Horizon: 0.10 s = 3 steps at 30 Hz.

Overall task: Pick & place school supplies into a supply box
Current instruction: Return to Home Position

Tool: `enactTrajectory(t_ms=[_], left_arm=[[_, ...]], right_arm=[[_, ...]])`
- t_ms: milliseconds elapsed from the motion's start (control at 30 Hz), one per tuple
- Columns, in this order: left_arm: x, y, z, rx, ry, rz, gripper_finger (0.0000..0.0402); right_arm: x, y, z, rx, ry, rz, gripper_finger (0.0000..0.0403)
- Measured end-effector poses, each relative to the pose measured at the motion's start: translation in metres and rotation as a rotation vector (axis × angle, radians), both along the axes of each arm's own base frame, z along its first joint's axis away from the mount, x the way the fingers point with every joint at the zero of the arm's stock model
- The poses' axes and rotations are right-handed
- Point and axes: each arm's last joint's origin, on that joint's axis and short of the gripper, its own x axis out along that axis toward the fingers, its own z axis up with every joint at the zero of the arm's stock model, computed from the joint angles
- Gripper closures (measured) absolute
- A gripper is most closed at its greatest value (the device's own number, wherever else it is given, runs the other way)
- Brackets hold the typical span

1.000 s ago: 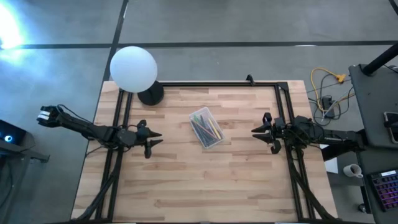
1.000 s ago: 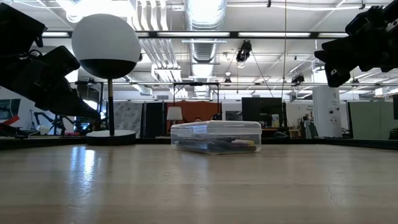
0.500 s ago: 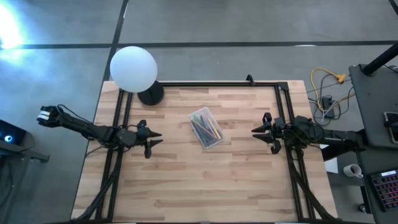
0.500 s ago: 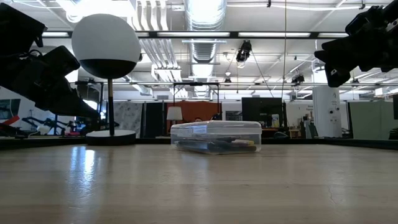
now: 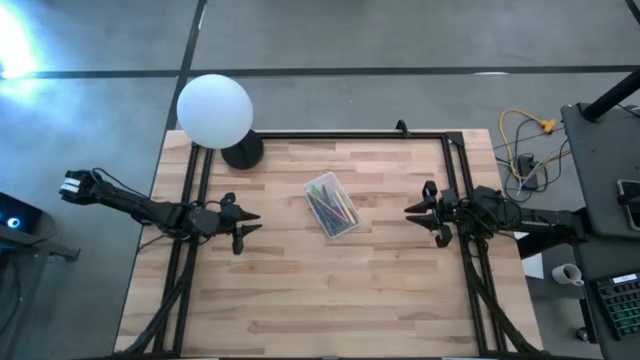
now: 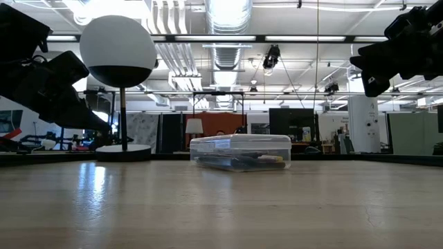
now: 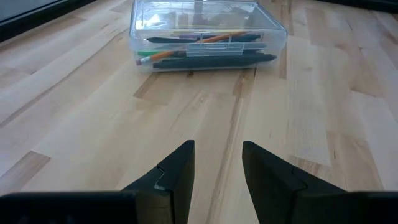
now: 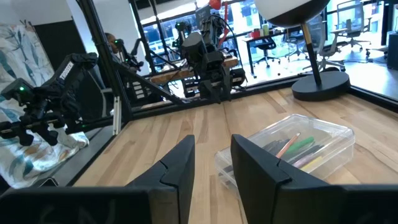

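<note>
The clear supply box point(image 5: 332, 205) rests on its base at the table's middle, its lid on top. Pens and pencils point(image 7: 205, 51), dark, green, orange, yellow and pink, lie inside it; the low view shows the box point(image 6: 240, 152) closed. No scissors show. My left gripper point(image 5: 252, 222) hovers above the table left of the box, open, its fingers point(image 7: 217, 163) pointing at the box and holding nothing. My right gripper point(image 5: 412, 214) hovers right of the box, open and empty, its fingers point(image 8: 211, 155) apart in its wrist view.
A white round lamp globe point(image 5: 215, 110) on a black stand and base point(image 5: 243, 152) occupies the table's far left corner. A black metal frame point(image 5: 350, 134) runs along the far edge and both sides. Bare wood point(image 5: 340, 300) lies between the box and the near edge.
</note>
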Motion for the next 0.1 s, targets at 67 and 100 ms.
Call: enactTrajectory(t_ms=[67,100], left_arm=[[0.0,0.0,0.0,0.0,0.0,0.0,0.0282],[0.0,0.0,0.0,0.0,0.0,0.0,0.0282]], right_arm=[[0.0,0.0,0.0,0.0,0.0,0.0,0.0305],[0.0,0.0,0.0,0.0,0.0,0.0,0.0305]])
